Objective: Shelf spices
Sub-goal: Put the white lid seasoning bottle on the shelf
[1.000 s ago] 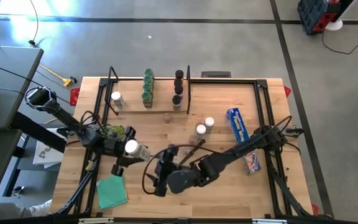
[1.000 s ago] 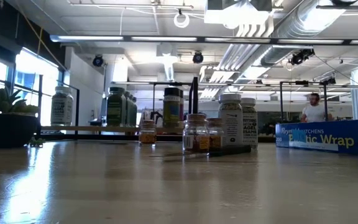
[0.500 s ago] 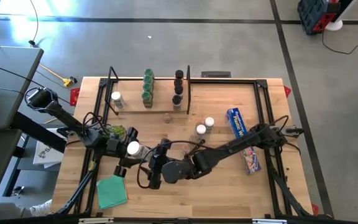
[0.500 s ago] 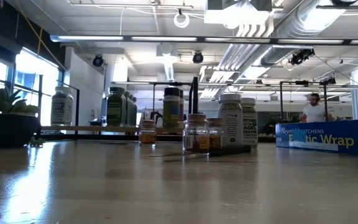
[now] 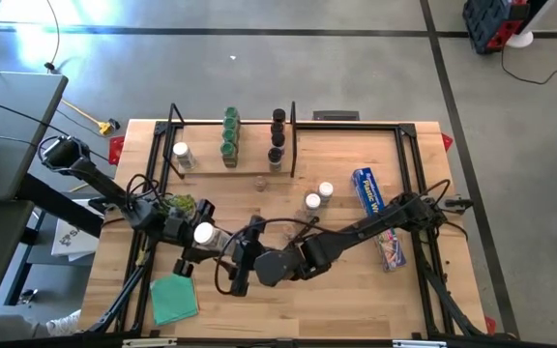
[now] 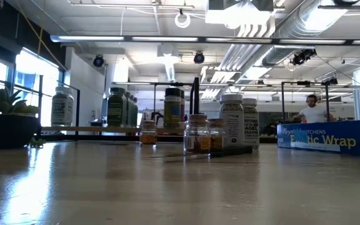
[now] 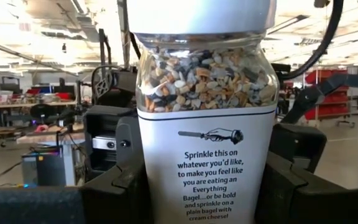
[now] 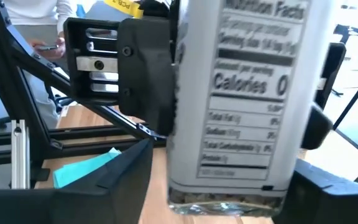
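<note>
A clear spice jar (image 7: 204,124) with a white cap (image 5: 203,232) and a white label hangs over the table's near left part, my left gripper (image 5: 193,242) shut on it. My right gripper (image 5: 230,253) is open, one finger on either side of the same jar (image 8: 235,106). The shelf (image 5: 230,162) stands at the far side and carries green-capped jars (image 5: 229,135), black-capped jars (image 5: 277,135) and one white-capped jar (image 5: 180,153). More jars (image 5: 317,196) stand on their bases on the table. My left gripper pinches the jar's labelled lower body (image 7: 157,186) between its two fingers (image 7: 126,183), coming about level from the table's left. The jar stands roughly upright, cap up, lifted clear of the table. My right gripper's fingers (image 8: 117,174) flank the jar's labelled body; I cannot tell whether they touch.
A blue wrap box (image 5: 367,193) lies at the right. A teal cloth (image 5: 174,296) lies at the near left. Small jars (image 6: 196,132) and taller ones (image 6: 232,119) stand mid-table before the shelf (image 6: 92,129). A plant (image 5: 177,204) sits beside the left arm.
My right gripper has moved toward the table's left and a little toward the far edge, up to the jar in my left gripper, and its fingers now stand around that jar. The jar has turned more upright in my left gripper.
</note>
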{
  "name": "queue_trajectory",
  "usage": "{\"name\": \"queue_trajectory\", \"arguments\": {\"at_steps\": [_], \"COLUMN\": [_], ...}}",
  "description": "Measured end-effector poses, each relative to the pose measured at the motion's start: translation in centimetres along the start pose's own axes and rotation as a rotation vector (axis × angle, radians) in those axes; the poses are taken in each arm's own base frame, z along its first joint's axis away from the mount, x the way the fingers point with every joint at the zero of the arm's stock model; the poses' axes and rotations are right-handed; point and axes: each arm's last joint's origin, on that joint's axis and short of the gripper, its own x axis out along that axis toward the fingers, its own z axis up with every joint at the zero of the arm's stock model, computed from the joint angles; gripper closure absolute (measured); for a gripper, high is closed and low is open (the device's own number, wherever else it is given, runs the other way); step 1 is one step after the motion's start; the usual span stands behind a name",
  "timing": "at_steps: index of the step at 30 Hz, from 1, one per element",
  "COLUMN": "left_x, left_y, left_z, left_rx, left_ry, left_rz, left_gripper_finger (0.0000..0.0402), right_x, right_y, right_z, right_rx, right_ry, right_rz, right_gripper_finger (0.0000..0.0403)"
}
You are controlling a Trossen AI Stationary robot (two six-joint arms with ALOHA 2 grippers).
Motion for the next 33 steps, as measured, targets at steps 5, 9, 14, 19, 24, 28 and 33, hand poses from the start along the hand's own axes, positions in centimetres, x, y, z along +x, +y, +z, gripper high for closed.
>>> {"name": "queue_trajectory", "arguments": {"at_steps": [5,9,14,19,24,28,33], "left_x": [0.0,0.0,0.0,-0.4,-0.9,-0.7,-0.5], "left_y": [-0.1,-0.1,-0.2,-0.2,0.2,0.5,0.3], "left_z": [-0.4,-0.6,-1.1,-1.8,-2.8,-2.7,-2.3], "left_rx": [0.018,0.047,0.075,0.111,0.153,0.180,0.139], "left_ry": [0.038,0.058,0.113,0.216,0.412,0.513,0.490], "left_rz": [-0.017,-0.027,-0.035,0.003,0.042,0.083,0.031], "left_gripper_finger": [0.0214,0.0214,0.0214,0.0200,0.0128,0.0127,0.0141], "right_x": [0.0,0.0,0.0,-0.6,-2.5,-2.6,-3.1], "right_y": [0.0,0.0,0.0,-0.7,-1.5,-1.8,-2.1], "right_z": [-0.1,-0.3,-0.7,-0.9,-0.9,-2.5,-2.9], "right_rx": [0.038,0.044,0.055,0.040,0.069,0.055,0.067], "right_ry": [0.008,0.025,0.067,0.217,0.420,0.558,0.630], "right_rz": [0.004,0.016,0.025,0.033,0.059,0.045,0.023], "right_gripper_finger": [0.0193,0.0218,0.0218,0.0219,0.0219,0.0219,0.0219]}}
